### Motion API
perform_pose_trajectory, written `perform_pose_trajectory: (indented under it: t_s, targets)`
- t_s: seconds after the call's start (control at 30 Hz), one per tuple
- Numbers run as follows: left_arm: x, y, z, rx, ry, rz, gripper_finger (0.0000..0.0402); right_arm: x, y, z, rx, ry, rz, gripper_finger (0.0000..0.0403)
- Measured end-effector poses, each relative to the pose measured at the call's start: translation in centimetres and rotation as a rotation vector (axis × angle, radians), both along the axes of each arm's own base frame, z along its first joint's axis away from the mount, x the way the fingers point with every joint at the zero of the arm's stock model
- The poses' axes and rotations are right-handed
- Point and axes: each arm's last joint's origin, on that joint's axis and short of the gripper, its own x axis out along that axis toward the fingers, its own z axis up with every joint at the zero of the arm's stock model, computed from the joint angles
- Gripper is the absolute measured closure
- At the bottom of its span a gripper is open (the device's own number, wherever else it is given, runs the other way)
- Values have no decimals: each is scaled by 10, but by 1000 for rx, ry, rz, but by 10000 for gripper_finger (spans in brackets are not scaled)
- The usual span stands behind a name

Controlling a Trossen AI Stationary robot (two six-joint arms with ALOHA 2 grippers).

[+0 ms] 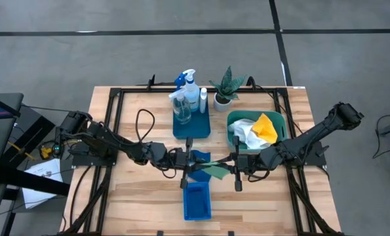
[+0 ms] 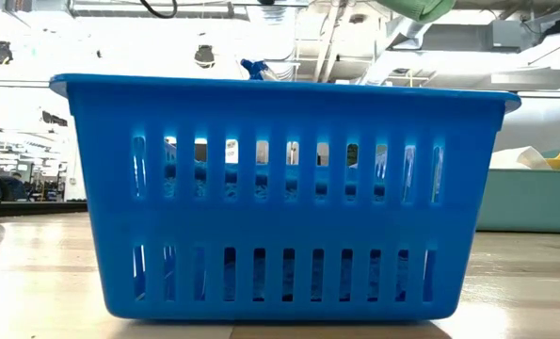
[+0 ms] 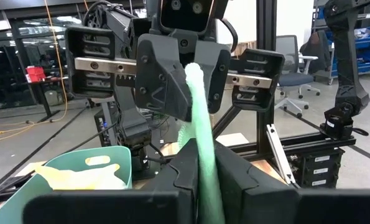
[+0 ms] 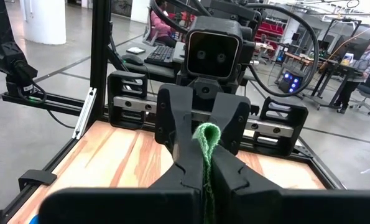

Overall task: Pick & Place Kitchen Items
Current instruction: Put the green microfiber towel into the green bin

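A green cloth [image 1: 213,172] hangs in the air between my two grippers, over the table's middle and just beyond the far end of a blue slotted basket [image 1: 196,200]. My left gripper [image 1: 201,164] comes in level from the table's left and is shut on the cloth. My right gripper [image 1: 225,167] comes in level from the right, facing it, and is also shut on the cloth. The low view shows only a corner of the cloth [image 2: 421,8] above the basket [image 2: 280,198]. My left gripper pinches the green cloth [image 3: 204,168] between its two fingers, coming level from the table's left. The cloth runs as a bunched band from these fingers straight to the other gripper, clear of the table. My right gripper pinches a gathered fold of the cloth [image 4: 206,140] between its two fingers, level from the table's right. The cloth's end [image 3: 196,71] sticks out past the fingers [image 3: 166,87]. It is lifted clear, with a flap sagging between the grippers.
At the back, a blue tray [image 1: 191,128] holds a spray bottle [image 1: 187,82] and other bottles. A potted plant [image 1: 226,88] stands next to it. A teal tub [image 1: 281,124] with white and yellow cloths [image 1: 257,130] sits under the right arm. Bare wood lies at the near left and right.
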Motion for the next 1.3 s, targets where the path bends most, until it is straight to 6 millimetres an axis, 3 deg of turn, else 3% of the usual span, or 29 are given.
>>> perform_pose_trajectory:
  t_s: [0.37,0.87,1.3]
  targets:
    - [0,0,0,13,2,1,293,0,0,-1,-3,5,1,403]
    - [-3,1,-3,85,73,17,144,0,0,-1,-3,7,2,403]
    - [-45,19,20,88,335,114,128,0,0,-1,7,11,2,403]
